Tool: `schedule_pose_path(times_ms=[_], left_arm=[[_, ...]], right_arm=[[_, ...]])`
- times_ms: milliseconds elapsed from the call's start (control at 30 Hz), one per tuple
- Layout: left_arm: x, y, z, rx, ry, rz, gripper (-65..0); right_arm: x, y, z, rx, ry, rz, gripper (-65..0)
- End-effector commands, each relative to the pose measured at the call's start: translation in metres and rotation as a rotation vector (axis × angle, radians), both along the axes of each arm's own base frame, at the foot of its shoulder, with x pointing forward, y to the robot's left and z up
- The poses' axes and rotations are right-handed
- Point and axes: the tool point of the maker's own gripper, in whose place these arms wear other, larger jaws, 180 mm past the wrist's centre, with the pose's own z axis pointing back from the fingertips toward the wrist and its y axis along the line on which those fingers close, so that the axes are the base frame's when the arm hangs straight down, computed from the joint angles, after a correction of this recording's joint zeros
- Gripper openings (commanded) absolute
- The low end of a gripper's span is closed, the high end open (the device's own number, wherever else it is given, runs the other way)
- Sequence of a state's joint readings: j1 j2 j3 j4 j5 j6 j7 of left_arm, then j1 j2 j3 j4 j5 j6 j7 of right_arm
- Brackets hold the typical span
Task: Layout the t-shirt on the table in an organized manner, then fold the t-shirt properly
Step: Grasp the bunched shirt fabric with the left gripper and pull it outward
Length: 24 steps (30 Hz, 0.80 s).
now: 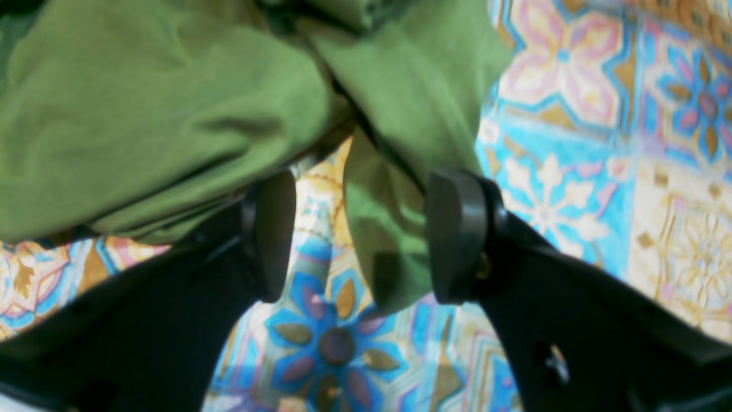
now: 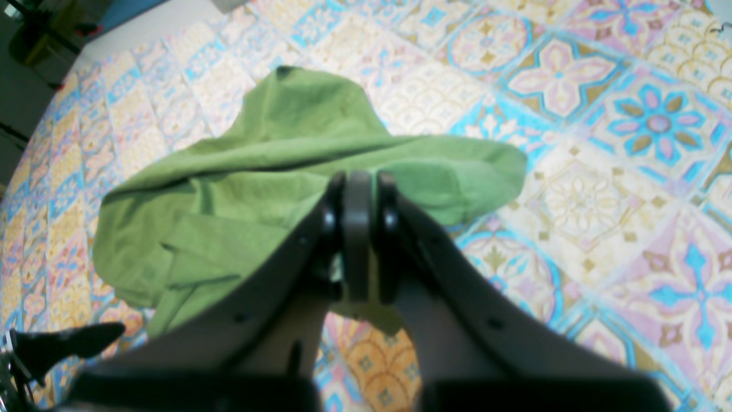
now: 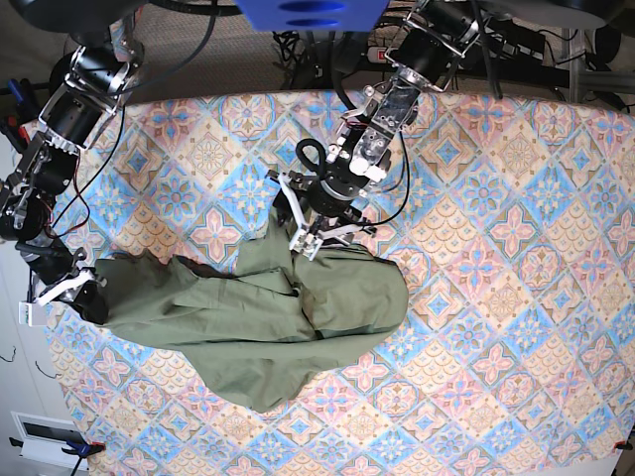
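The olive-green t-shirt lies crumpled on the table, stretched from the left edge toward the middle. My left gripper hovers over the shirt's upper edge. In the left wrist view that gripper is open, and a loose flap of the t-shirt hangs between the pads without being pinched. My right gripper sits at the shirt's left tip. Seen from the right wrist, it is shut, with the t-shirt spreading out from its fingertips; the cloth looks pinched there.
Patterned cloth of the table stretches bare to the right and front of the shirt. Cables and a blue fixture crowd the far edge. The table's left edge runs close beside my right gripper.
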<state>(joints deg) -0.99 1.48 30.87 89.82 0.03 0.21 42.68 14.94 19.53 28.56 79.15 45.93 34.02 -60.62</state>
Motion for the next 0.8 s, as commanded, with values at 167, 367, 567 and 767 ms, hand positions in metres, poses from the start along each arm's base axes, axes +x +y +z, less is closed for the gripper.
schedule_pose_path(times_ms=[167,367,567,767], left_arm=[[0.001,-0.018,-0.007,-0.015,0.020,-0.017,-35.0],[0.003,-0.027,-0.010,-0.021,0.036,-0.021,-52.8],[0.008,-0.013,-0.005,-0.018,0.019,0.006,-65.0],[0.013,0.044,0.013,0.018,-0.061,0.078,-65.0]], right_arm=[[0.008,-0.006,0.025,-0.003,-0.079,-0.006,-63.3],[0.008,-0.006,0.025,-0.003,-0.079,-0.006,-63.3],[0.008,-0.006,0.026,0.000,-0.081,-0.007,-63.3],[0.006,-0.007,0.028,-0.004,-0.085,-0.008,-63.3]])
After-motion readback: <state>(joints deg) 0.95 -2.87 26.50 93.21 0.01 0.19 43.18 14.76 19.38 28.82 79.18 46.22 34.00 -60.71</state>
